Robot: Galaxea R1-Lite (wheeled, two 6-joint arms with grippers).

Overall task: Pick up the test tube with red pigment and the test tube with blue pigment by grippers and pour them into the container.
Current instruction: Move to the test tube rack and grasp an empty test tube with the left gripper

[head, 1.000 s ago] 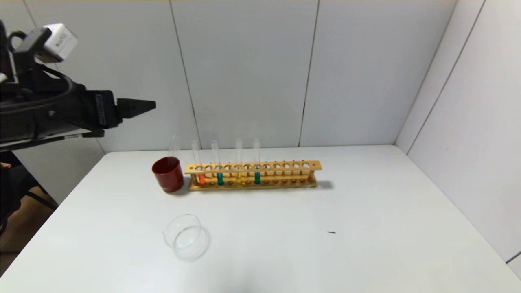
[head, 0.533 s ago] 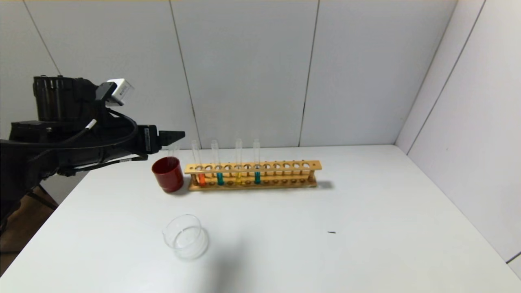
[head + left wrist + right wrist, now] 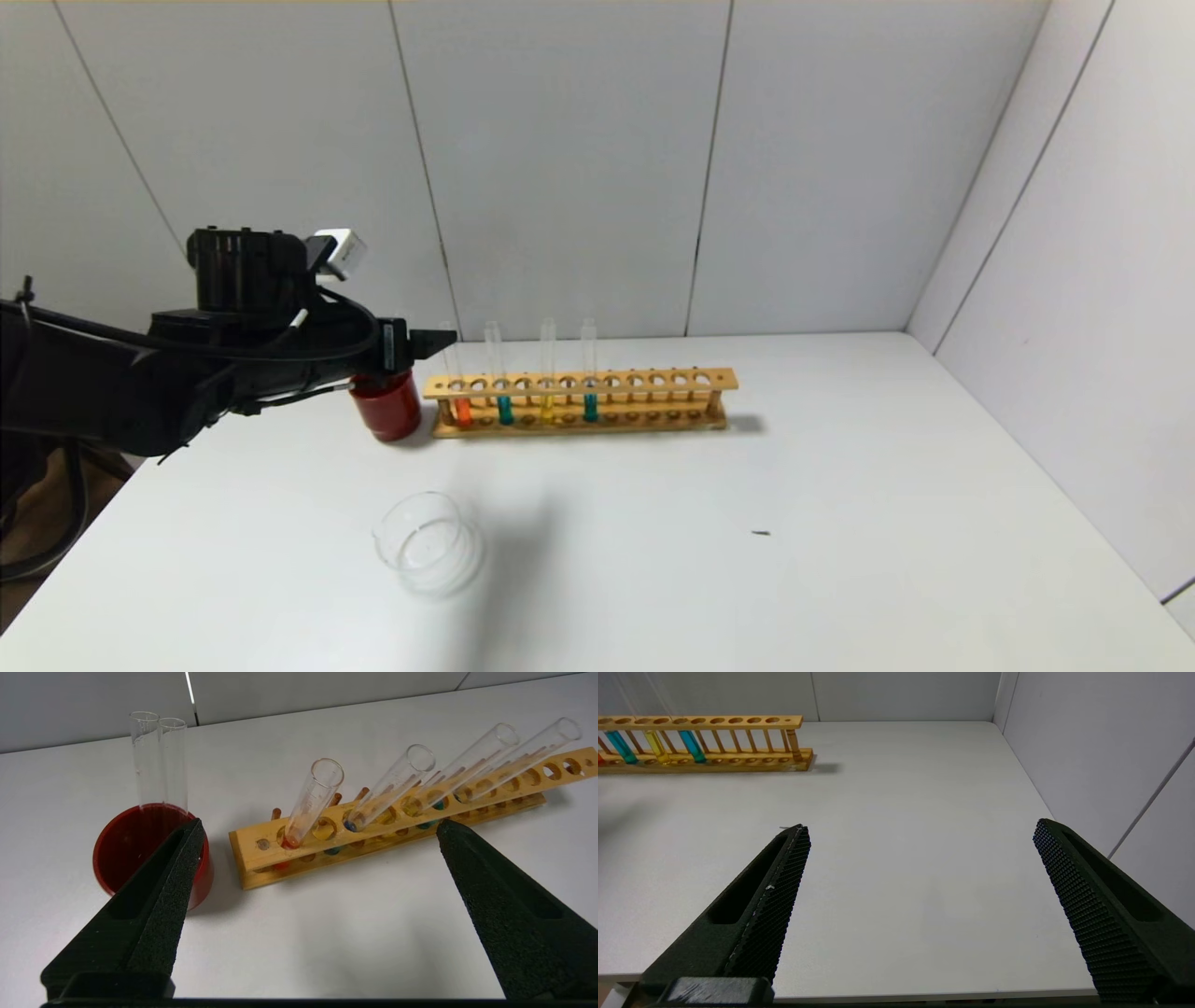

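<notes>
Nothing poured yet: dish lower left, seen empty. Red tube and blue tube seated in rack, frame centre. Left gripper spread wide beside red tube; right gripper spread, idle. Both pickups, both pours judged remaining.

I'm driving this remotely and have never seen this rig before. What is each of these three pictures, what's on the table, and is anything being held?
The wide picture is from the robot's head, looking down at a white table. The other two come from cameras on the wrists; the black wedges in them are each gripper's own fingers.

The left gripper is open, empty, and near the left end of a wooden rack. The right gripper is open and empty too, over bare table, out of the head view.

The rack holds four tubes: the test tube with red pigment, a teal one, a yellow one and the test tube with blue pigment. Beside the rack stands a red cup with two empty tubes. The glass container sits nearer the robot.
</notes>
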